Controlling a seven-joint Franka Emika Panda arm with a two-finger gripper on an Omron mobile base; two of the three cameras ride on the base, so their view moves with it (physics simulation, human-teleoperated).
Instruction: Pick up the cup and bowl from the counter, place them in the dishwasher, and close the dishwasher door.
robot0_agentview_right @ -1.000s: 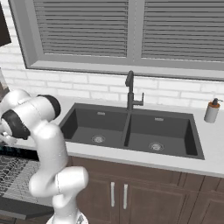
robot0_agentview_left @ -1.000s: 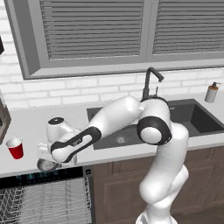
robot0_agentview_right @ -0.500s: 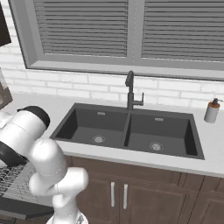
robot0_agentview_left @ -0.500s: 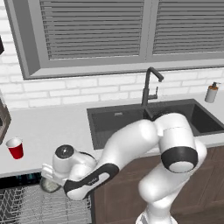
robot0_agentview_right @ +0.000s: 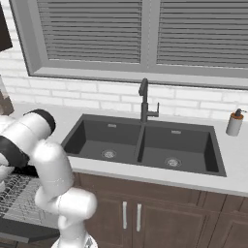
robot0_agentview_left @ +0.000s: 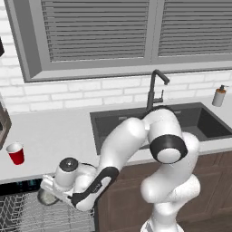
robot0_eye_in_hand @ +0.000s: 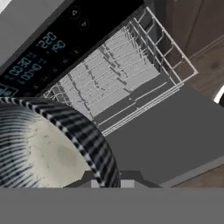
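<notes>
1. Gripper point(robot0_agentview_left: 45, 192) clamped on bowl point(robot0_agentview_left: 45, 197) rim, low over open dishwasher point(robot0_agentview_left: 31, 213) rack.
2. Bowl point(robot0_eye_in_hand: 39, 148) held above wire rack point(robot0_eye_in_hand: 109, 83).
3. Cup point(robot0_agentview_left: 16, 153) upright on counter point(robot0_agentview_left: 54, 136), left.

Teal digits glow on the dishwasher's black control strip point(robot0_eye_in_hand: 43, 52): "220" reads clearly, beside figures resembling "00:30"; smaller markings stay illegible.

The counter point(robot0_agentview_left: 59, 131) carries the cup point(robot0_agentview_left: 16, 153) near its front edge at about 9 o'clock of the dark double sink point(robot0_agentview_right: 140, 145), with the soap dispenser bottle point(robot0_agentview_right: 234, 123) standing on the surface at roughly 2 o'clock of that sink.
</notes>
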